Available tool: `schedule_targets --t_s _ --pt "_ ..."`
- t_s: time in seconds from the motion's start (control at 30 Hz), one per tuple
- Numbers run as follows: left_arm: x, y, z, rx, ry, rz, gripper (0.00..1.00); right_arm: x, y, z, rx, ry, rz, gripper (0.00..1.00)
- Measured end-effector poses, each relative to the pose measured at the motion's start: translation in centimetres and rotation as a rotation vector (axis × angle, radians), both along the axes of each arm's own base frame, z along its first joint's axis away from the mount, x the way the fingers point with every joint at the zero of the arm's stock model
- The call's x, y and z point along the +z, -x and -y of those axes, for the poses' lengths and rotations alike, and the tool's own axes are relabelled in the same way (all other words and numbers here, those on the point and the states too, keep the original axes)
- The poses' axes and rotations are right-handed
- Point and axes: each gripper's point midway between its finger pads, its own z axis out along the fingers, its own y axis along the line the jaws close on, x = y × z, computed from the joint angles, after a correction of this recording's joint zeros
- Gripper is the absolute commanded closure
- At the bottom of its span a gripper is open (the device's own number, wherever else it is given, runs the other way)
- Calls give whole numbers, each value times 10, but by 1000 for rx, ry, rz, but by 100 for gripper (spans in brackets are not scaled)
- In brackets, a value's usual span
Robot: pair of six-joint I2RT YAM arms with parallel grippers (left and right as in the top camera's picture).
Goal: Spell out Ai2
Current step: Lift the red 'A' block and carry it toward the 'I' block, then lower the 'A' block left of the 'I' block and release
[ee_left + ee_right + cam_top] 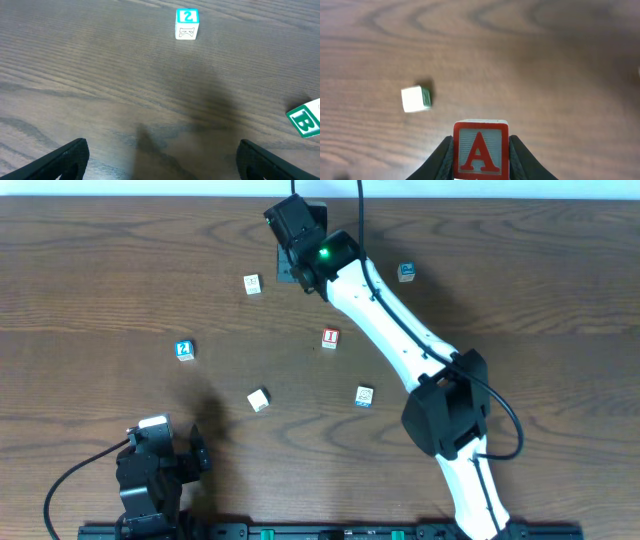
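The right gripper [480, 146] is clenched on the red A block [480, 149]. In the right wrist view the block sits upright between the two dark fingers [439, 159], its red-framed face with the red letter A turned toward the camera. Its underside does not touch the table [545, 60], since the block is held well above it. From overhead, the right arm [390, 320] reaches diagonally from the near right edge to the far middle of the table, with a green light glowing on its wrist.

Just ahead and to the left of the held block lies a white block [415, 98] with a green-marked side. It is apart from the gripper.

The other letters are scattered over the wood. The red I block [330, 337] lies near the middle of the table, just beside the right arm's white forearm. The blue 2 block [184, 350] rests well to the left of it, and in the left wrist view its top face shows a blue 2. A blue block [406, 272] sits at the far right, and a blue-and-white block [364, 396] lies nearer, close to the arm's elbow. The green B block [305, 119] lies tilted at the right edge of the left wrist view.

The left gripper [161, 150] sits at the near left corner with its fingers spread wide — nothing is between them, only bare table and its own shadow.
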Motion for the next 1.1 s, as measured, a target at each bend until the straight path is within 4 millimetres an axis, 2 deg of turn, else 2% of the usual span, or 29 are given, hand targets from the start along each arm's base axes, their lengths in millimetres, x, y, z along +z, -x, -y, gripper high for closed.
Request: schedule_targets --t_s 0.17,0.4,0.77,0.9,1.1 --pt "0 0 0 0 0 0 5 -10 31 9 -124 69 -64 98" --pt "0 0 0 0 0 0 5 -8 39 -15 -151 33 -18 99" --pt "0 0 0 0 0 0 4 -82 64 -27 -30 5 -177 99" --pt "0 0 0 0 0 0 5 -97 74 -26 -14 6 -226 99" --pt "0 0 0 0 0 0 5 -103 81 -24 -7 15 -259 99"
